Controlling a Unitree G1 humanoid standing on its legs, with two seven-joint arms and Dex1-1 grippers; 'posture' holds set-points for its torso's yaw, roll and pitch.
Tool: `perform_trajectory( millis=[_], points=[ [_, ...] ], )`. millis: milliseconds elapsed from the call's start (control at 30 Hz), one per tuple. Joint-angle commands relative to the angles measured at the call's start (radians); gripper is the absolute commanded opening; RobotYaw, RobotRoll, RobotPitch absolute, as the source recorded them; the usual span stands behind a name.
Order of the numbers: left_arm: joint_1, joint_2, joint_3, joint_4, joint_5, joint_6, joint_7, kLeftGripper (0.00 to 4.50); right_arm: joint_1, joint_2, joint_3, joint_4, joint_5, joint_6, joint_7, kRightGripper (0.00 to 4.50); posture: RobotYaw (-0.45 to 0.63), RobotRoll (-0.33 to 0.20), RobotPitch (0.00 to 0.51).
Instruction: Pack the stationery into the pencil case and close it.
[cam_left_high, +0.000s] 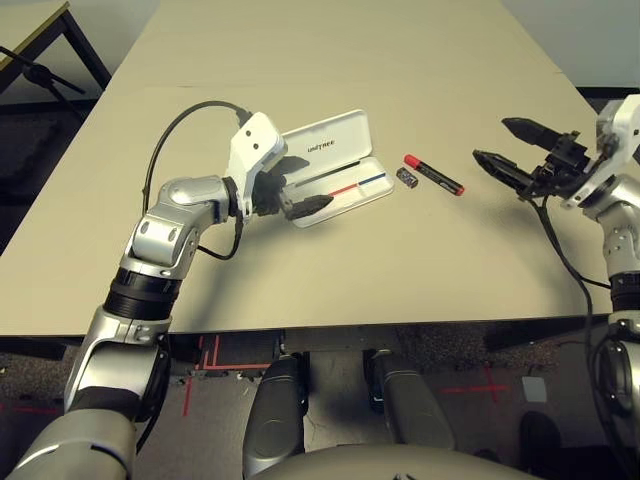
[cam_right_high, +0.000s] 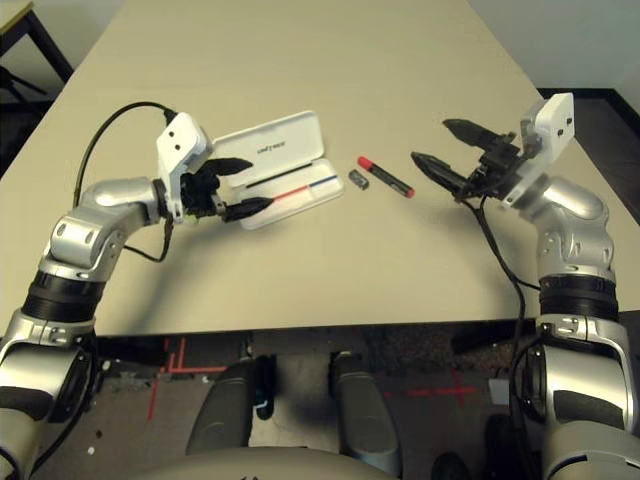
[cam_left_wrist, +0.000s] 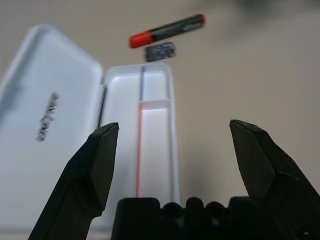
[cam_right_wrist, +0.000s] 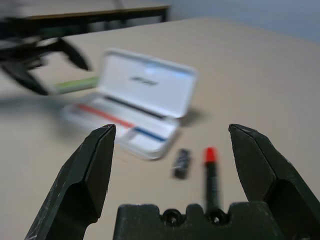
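Left gripper (cam_left_high: 293, 185), its two black fingers spread and holding nothing, hovers at the near-left end of the flat white hard-plastic pencil case (cam_left_high: 340, 185), which lies open on the beige counter (cam_left_high: 420, 60). The case's lid stands tilted up on its hinge along the far side and carries small dark "UNITREE" lettering. Its shallow tray has a partition near one end, and a thin line runs lengthwise along it, red over most of its length and blue at the far end.

Just to the right of the case lie two loose pieces: one small dark purplish-grey block (cam_left_high: 406, 177) and, close beside it but apart, one red marker with a black body (cam_left_high: 434, 174), lying slanted with its red end toward the case. In the right wrist view a blurred lime-green highlighter (cam_right_wrist: 75, 84) shows beside the case near the left gripper; its exact place cannot be told.

Right gripper (cam_left_high: 512, 150) hangs released above the counter, well to the right of the marker, its fingers wide apart and pointing toward the case.
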Motion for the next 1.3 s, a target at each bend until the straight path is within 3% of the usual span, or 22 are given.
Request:
perform_trajectory(
  millis=[33,300,733,867,1133,1167,1300],
  points=[
    [-0.038,-0.009,-0.071,0.067,0.057,0.021,-0.034,4.46,0.016,-0.042,0.022,-0.027,0.006,0.022,0.096,4.50,-0.09,0.000,0.171],
    [-0.103,-0.069,-0.161,0.157,0.131,0.093,-0.039,4.46,0.025,-0.078,0.048,-0.028,-0.025,0.021,0.152,4.50,-0.10,0.000,0.174],
    [-0.152,-0.122,-0.255,0.337,0.267,0.048,-0.080,4.46,0.054,-0.097,0.018,-0.074,-0.001,0.035,0.137,4.50,-0.13,0.000,0.180],
    [-0.167,-0.139,-0.242,0.372,0.278,0.041,-0.083,3.49,0.059,-0.103,0.013,-0.079,0.003,0.037,0.133,4.50,-0.13,0.000,0.180],
    [-0.169,-0.146,-0.218,0.379,0.300,-0.091,-0.080,0.25,0.059,-0.102,0.007,-0.060,-0.006,0.034,0.109,4.50,-0.11,0.000,0.182],
    [-0.164,-0.142,-0.216,0.371,0.303,-0.118,-0.084,0.06,0.057,-0.104,0.006,-0.055,-0.007,0.042,0.102,4.50,-0.11,0.000,0.182],
    [-0.142,-0.126,-0.201,0.310,0.296,-0.163,-0.102,0.06,0.055,-0.109,0.005,-0.044,-0.011,0.056,0.089,4.50,-0.11,0.000,0.185]
  ],
)
